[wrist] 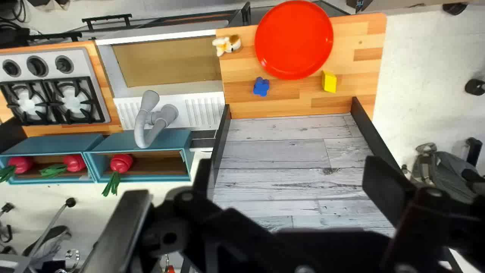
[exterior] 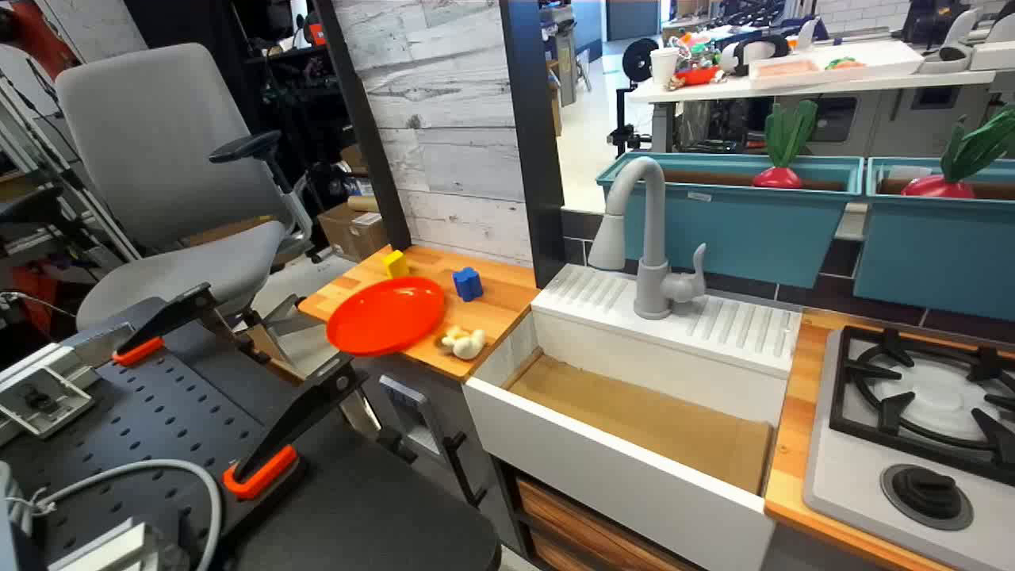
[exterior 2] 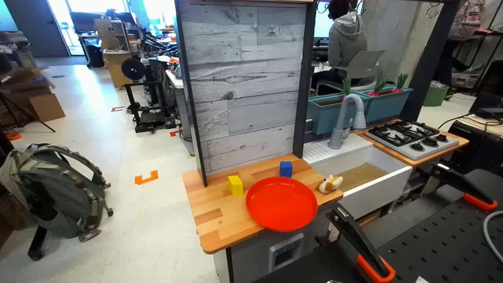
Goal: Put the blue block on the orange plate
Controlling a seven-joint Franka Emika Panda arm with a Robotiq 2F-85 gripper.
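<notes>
The small blue block (exterior: 468, 284) stands on the wooden counter behind the round orange plate; it also shows in an exterior view (exterior 2: 286, 169) and in the wrist view (wrist: 261, 87). The glossy orange-red plate (exterior: 386, 316) lies at the counter's front edge and overhangs it a little. It also shows in an exterior view (exterior 2: 281, 203) and in the wrist view (wrist: 294, 39). Nothing lies on the plate. My gripper (wrist: 290, 178) is open and empty in the wrist view, its fingers wide apart, away from the block and plate. Neither exterior view shows the gripper.
A yellow block (exterior 2: 235, 185) and a small white-and-brown toy (exterior 2: 330, 184) stand beside the plate on the counter (exterior 2: 220, 232). A white plank wall (exterior 2: 243, 86) rises behind. The sink (exterior: 626, 444), grey faucet (exterior: 653, 238) and stove (exterior: 920, 412) are alongside.
</notes>
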